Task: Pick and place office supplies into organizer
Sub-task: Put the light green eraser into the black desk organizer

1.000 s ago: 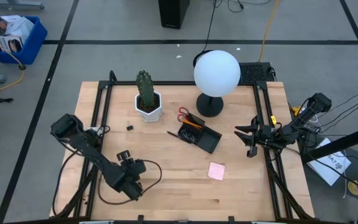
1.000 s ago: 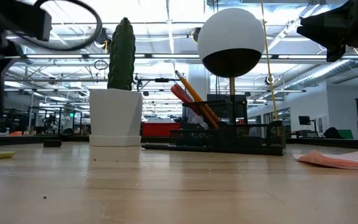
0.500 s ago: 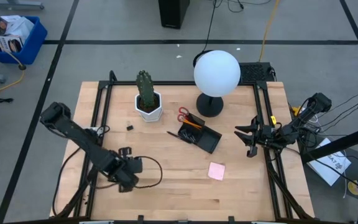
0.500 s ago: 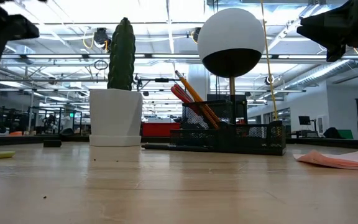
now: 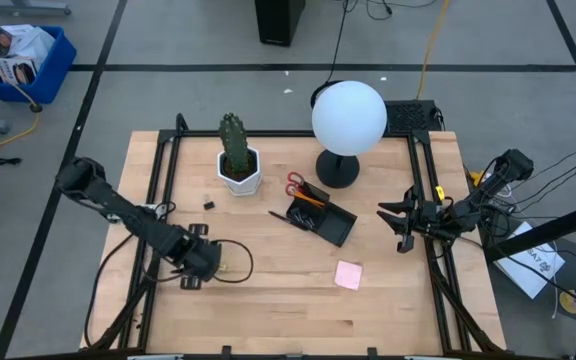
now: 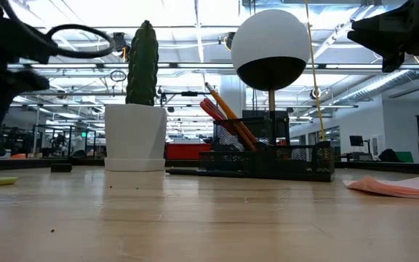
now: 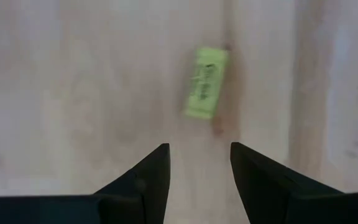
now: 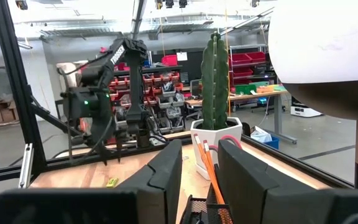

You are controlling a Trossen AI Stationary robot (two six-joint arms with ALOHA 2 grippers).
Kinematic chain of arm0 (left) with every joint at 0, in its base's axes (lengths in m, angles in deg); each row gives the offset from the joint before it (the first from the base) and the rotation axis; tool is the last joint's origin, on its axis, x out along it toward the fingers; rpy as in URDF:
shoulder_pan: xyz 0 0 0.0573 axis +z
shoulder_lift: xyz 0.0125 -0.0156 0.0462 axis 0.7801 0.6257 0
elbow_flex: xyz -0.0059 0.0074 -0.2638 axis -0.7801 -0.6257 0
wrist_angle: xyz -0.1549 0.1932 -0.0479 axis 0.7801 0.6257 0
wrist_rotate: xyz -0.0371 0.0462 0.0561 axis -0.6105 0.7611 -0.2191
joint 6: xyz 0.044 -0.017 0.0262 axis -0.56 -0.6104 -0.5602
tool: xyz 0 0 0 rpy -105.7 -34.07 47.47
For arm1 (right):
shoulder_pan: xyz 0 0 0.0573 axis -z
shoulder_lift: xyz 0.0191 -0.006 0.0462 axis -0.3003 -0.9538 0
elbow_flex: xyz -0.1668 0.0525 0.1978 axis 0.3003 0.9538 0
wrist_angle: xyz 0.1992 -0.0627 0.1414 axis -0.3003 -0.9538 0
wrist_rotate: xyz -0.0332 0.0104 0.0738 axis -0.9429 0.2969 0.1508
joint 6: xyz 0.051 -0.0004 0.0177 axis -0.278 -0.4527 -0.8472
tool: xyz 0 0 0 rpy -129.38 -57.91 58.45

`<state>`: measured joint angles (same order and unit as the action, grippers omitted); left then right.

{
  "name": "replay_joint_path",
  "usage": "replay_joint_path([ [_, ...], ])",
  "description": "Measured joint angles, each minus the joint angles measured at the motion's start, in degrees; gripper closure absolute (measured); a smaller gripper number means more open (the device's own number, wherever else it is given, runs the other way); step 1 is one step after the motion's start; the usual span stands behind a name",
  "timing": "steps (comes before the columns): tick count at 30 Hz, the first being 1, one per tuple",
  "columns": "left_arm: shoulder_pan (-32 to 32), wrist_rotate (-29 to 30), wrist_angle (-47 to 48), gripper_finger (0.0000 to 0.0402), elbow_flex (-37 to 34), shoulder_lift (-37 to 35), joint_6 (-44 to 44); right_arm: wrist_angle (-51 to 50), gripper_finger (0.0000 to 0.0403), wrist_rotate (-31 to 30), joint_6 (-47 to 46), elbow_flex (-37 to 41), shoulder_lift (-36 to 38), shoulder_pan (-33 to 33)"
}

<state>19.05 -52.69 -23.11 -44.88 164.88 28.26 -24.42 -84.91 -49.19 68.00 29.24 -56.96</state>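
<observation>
A small yellow-green piece lies flat on the wooden table, just ahead of my left gripper. That gripper points down over the table's near left, open with nothing between its fingers. The black organizer stands mid-table with red-handled scissors and orange pencils upright in it. A black pen lies beside its left end. A pink sticky-note pad lies nearer, and a small black clip lies by the pot. My right gripper hangs open at the right edge.
A white pot with a cactus stands at the far left of centre. A lamp with a white globe on a black base stands behind the organizer. Bare wood runs along the near edge.
My left gripper has moved toward the table's far left, away from the near edge, and has rolled about its downward-pointing axis. It now stands just beside the yellow-green piece. Its fingers have stayed open.
</observation>
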Motion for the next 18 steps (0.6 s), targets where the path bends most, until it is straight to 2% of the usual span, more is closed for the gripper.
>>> replay_joint_path([
  [3,1.75,-2.52,-4.12,0.0227,-2.78,-0.20,-6.98,-0.03,0.0303,0.00,0.00,0.01,-0.02,0.02],
  [8,3.98,-2.18,-5.01,0.0227,-3.67,-3.88,-15.42,-0.01,0.0303,0.00,0.00,0.01,-0.02,0.02],
  [14,6.94,-1.52,-6.62,0.0227,-3.67,-5.75,-14.89,0.01,0.0303,0.00,0.00,-0.01,-0.02,0.00],
  [18,7.92,-2.47,-9.39,0.0227,-3.69,-2.56,-14.52,-0.01,0.0303,0.00,0.00,-0.01,-0.02,0.00],
])
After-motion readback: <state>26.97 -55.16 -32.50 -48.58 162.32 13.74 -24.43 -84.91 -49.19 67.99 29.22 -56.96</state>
